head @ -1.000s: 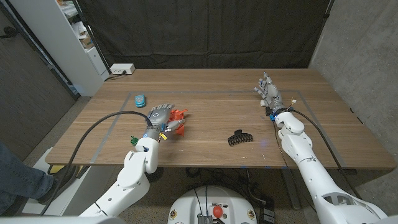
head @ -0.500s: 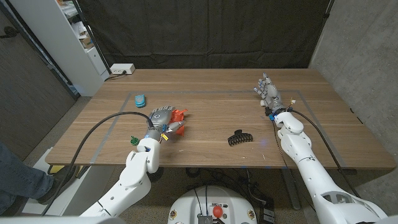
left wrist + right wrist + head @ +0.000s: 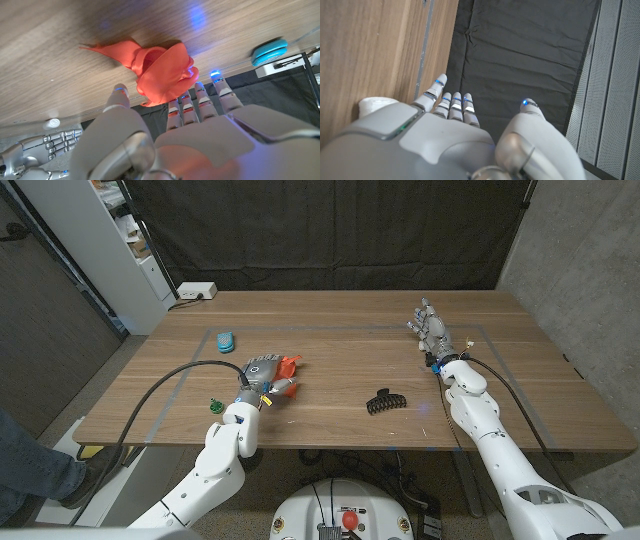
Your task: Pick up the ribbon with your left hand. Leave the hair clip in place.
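The left hand (image 3: 258,369) reaches over the red ribbon (image 3: 286,373) at the table's left-middle, its fingers (image 3: 186,107) stretched out along the crumpled cloth with the thumb on the other side; from the left wrist view the fingers are spread rather than closed, and I cannot tell whether they actually hold the ribbon. The ribbon (image 3: 157,67) is soft, matte, orange-red fabric, bunched into folds with one thin pointed tail; in the head view it lies roughly across the table. The black hair clip (image 3: 381,401), a glossy claw shape with curved teeth, lies well apart to the right of the ribbon. The right hand (image 3: 431,330) stands at the far right of the wooden table (image 3: 330,340), fingers apart and holding nothing. A small teal round object (image 3: 226,340) sits beyond the left hand. No writing is readable.
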